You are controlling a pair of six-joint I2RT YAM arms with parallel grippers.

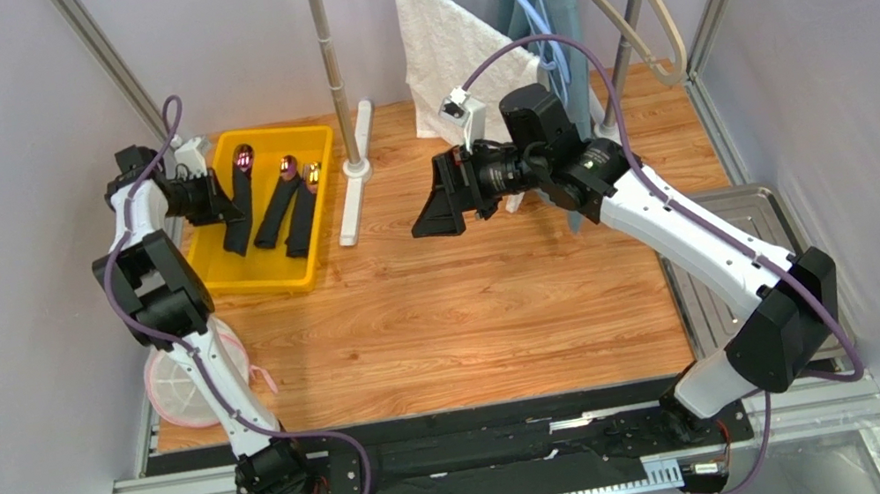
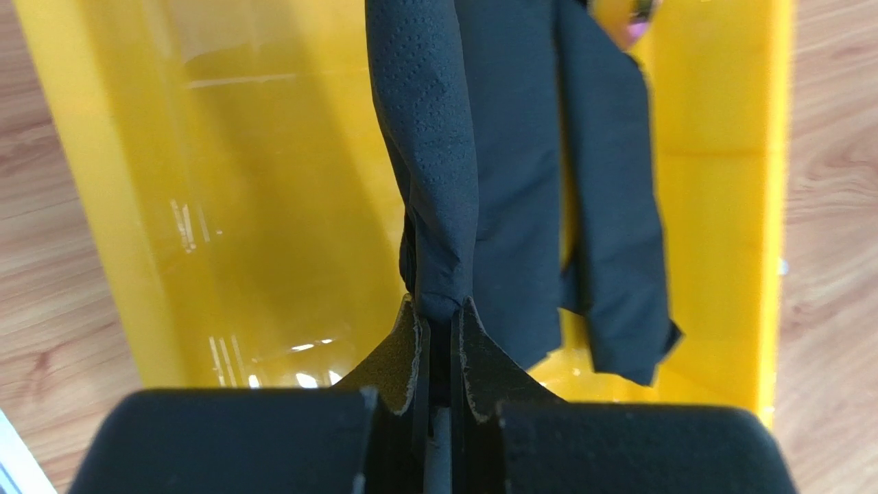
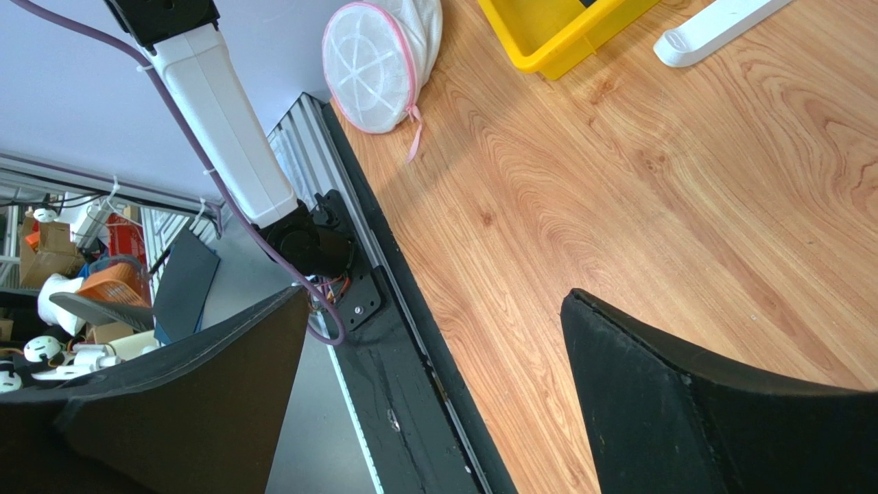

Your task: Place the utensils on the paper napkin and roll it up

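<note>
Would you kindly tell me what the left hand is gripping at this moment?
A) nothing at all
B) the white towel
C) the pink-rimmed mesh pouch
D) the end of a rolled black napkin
D: in the left wrist view, the left hand has its fingers closed on the tip of a rolled black napkin, with the yellow bin behind it.
</note>
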